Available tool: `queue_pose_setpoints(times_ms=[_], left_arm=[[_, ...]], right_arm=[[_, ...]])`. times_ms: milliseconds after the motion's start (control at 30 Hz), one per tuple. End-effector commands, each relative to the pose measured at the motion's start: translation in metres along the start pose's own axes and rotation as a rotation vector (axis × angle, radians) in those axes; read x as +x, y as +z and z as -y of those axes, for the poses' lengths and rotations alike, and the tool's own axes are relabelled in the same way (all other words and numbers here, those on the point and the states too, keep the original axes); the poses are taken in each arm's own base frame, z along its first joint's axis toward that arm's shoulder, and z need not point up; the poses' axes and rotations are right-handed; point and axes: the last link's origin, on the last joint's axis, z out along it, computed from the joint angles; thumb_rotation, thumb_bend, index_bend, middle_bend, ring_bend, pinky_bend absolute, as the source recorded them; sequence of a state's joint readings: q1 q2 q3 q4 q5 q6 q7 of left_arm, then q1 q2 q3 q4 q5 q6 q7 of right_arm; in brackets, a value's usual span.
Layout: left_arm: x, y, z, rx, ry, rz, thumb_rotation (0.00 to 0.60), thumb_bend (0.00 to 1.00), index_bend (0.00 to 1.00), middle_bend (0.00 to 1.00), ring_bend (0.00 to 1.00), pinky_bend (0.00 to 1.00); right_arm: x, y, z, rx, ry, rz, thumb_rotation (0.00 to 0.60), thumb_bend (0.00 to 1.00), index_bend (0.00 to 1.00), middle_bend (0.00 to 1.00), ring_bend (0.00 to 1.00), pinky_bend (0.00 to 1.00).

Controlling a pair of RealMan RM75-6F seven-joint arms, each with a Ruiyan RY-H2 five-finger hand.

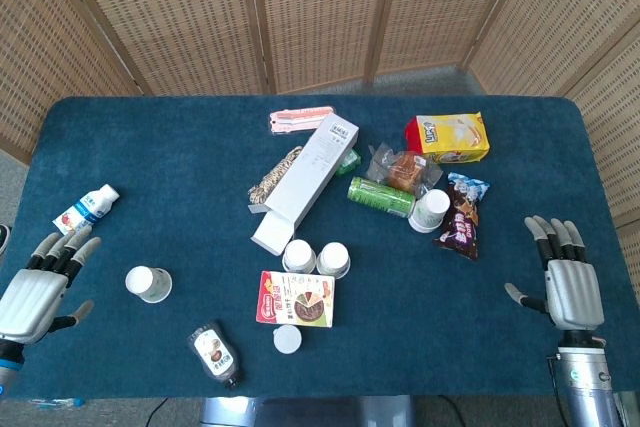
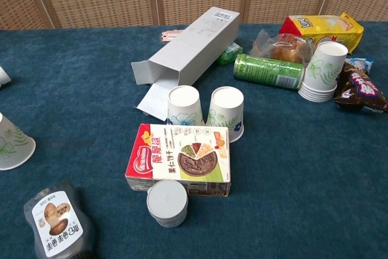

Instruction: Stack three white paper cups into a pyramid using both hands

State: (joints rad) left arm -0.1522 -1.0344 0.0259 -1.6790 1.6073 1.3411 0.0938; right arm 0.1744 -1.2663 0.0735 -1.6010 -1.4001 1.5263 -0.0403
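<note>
Head view: left hand [image 1: 32, 292] and right hand [image 1: 570, 289] spread, empty.

Two upturned paper cups [image 2: 205, 112] stand side by side just behind a snack box [image 2: 179, 159], with a long grey carton [image 2: 191, 48] lying open beyond them. Over to the right a stack of cups [image 2: 323, 71] sits beside a green can [image 2: 268, 71], and a lone cup [image 2: 11, 143] rests at the left edge.

My left hand [image 1: 38, 285] sits low at the near left edge — fingers spread, pointing up and away, holding nothing. My right hand [image 1: 566, 281] is at the near right edge — back up, fingers apart, thumb out, empty.
</note>
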Motion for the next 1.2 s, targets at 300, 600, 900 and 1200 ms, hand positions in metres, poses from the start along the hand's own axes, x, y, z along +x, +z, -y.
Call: queue_pose_setpoints(times_ms=[300,600,900,1200], left_arm=[[-0.016,0.015,-0.032,-0.05,0.027,0.071,0.6,0.32,0.0,0.0,0.0,0.0],[-0.025,0.023,-0.039,-0.037,0.071,0.106,0.6,0.32,0.0,0.0,0.0,0.0],[-0.037,0.039,-0.051,-0.017,0.104,0.171,0.6,0.32,0.0,0.0,0.0,0.0],[-0.047,0.055,-0.061,0.008,0.12,0.206,0.6,0.32,0.0,0.0,0.0,0.04]], right_arm=[[0.007,0.002,-0.007,0.013,-0.007,0.016,0.6,0.1,0.09,0.05,0.0,0.0],[0.011,0.004,-0.012,0.005,0.015,0.01,0.6,0.1,0.09,0.06,0.0,0.0],[0.017,0.004,-0.013,0.002,0.049,-0.002,0.6,0.1,0.09,0.06,0.0,0.0],[0.018,0.005,-0.015,-0.008,0.063,-0.001,0.6,0.11,0.09,0.06,0.0,0.0]])
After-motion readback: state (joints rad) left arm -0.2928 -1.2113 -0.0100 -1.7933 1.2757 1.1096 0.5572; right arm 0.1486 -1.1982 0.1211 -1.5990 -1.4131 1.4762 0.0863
